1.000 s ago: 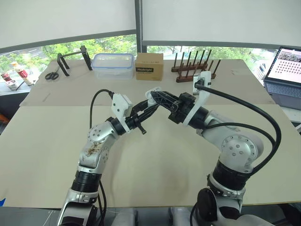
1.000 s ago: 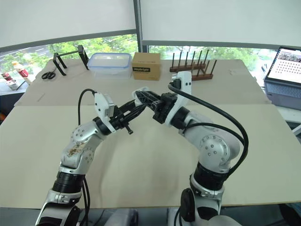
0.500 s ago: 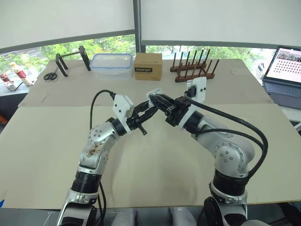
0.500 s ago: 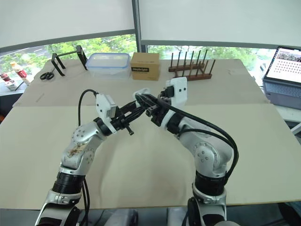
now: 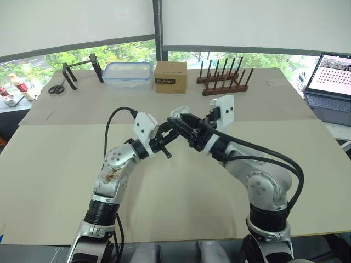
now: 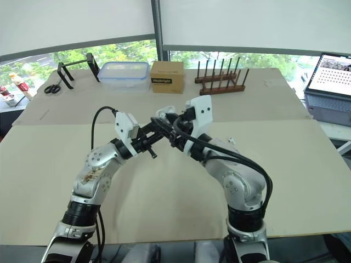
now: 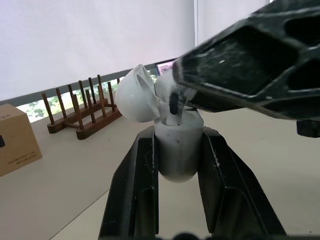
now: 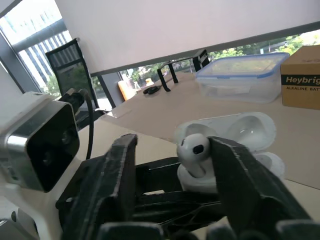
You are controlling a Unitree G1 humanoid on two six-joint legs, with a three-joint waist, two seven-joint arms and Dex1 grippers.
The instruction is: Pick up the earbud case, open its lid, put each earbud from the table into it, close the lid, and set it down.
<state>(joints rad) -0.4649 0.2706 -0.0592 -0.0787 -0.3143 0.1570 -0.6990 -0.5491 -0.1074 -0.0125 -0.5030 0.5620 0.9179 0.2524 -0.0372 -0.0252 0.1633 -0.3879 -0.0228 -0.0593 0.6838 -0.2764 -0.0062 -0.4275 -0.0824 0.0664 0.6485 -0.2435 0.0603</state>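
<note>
My left gripper (image 7: pixel 177 141) is shut on the white earbud case (image 7: pixel 176 150), held upright above the table's middle. Its lid (image 7: pixel 137 94) is swung open to one side. My right gripper (image 8: pixel 175 146) is opening around a white earbud (image 8: pixel 194 149) and meets the left gripper (image 5: pixel 170 127) tip to tip. The earbud's stem reaches down into the open case (image 8: pixel 227 175), with its head still above the rim. A small white thing, perhaps the other earbud (image 6: pixel 232 141), lies on the table beside my right forearm.
Along the far edge of the table (image 5: pixel 55 164) stand a clear plastic container (image 5: pixel 130 75), a cardboard box (image 5: pixel 170 76) and a wooden peg rack (image 5: pixel 222 82). Scissors (image 5: pixel 55 87) and a black stand (image 5: pixel 79 68) sit far left. A laptop (image 5: pixel 329 76) is at far right.
My right arm has drawn in toward the left gripper, bringing the earbud down onto the open case. The left gripper has held the case nearly still.
</note>
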